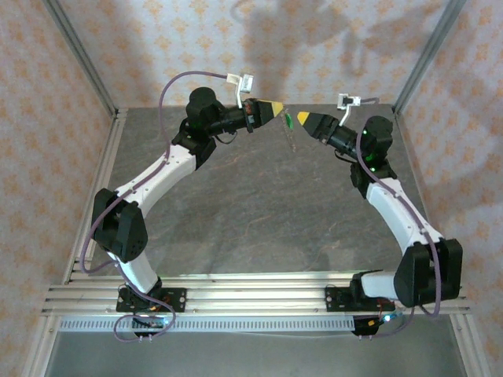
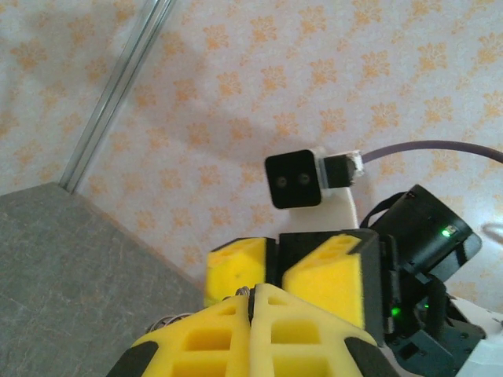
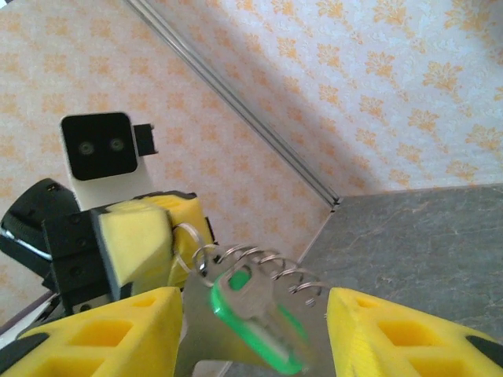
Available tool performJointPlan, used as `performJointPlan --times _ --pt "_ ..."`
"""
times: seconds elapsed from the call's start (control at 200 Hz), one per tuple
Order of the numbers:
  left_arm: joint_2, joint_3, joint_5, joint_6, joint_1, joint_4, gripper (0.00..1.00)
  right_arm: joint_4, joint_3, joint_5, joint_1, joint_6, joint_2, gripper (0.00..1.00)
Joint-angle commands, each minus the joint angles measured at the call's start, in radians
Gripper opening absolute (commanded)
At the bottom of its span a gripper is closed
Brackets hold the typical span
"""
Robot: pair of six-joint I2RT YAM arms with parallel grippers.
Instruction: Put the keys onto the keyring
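A key hangs from one keyring (image 3: 271, 258), left claw (image 2: 253, 306) pinching it.

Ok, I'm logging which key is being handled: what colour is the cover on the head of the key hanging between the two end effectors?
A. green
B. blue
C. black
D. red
A: the key has a bright green cover around its silver head, seen close up in the right wrist view.

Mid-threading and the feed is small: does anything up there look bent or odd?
Yes. The keyring looks stretched into a loose spring-like coil, not a flat loop. The left gripper pinches one end; a green-capped key seems to hang on it just ahead of the right gripper's open fingers.
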Motion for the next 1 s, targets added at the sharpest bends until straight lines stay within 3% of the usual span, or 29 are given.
performJointPlan --times 0.0,0.17,0.47,0.545,0.671,0.881,0.991 --pt "-0.034 0.003 0.027 -0.014 -0.010 0.064 0.00 0.182 0.050 -0.033 0.007 0.092 0.042 0.52" --pt "-0.034 0.010 0.035 -0.013 -0.011 0.062 0.00 0.274 0.073 -0.056 0.020 0.155 0.091 0.51" --pt "-0.029 0.021 0.035 -0.012 -0.018 0.058 0.00 0.284 0.120 -0.093 0.068 0.160 0.141 0.50" --pt "-0.029 0.023 0.032 -0.012 -0.018 0.058 0.00 0.296 0.123 -0.112 0.077 0.169 0.152 0.46" --pt "-0.031 0.021 0.025 -0.011 -0.018 0.059 0.00 0.319 0.091 -0.128 0.076 0.178 0.145 0.28" --pt "-0.027 0.028 0.024 -0.010 -0.018 0.056 0.00 0.316 0.023 -0.119 0.075 0.159 0.110 0.28" --pt "-0.026 0.029 0.021 -0.010 -0.018 0.056 0.00 0.319 0.017 -0.125 0.075 0.161 0.106 0.18"
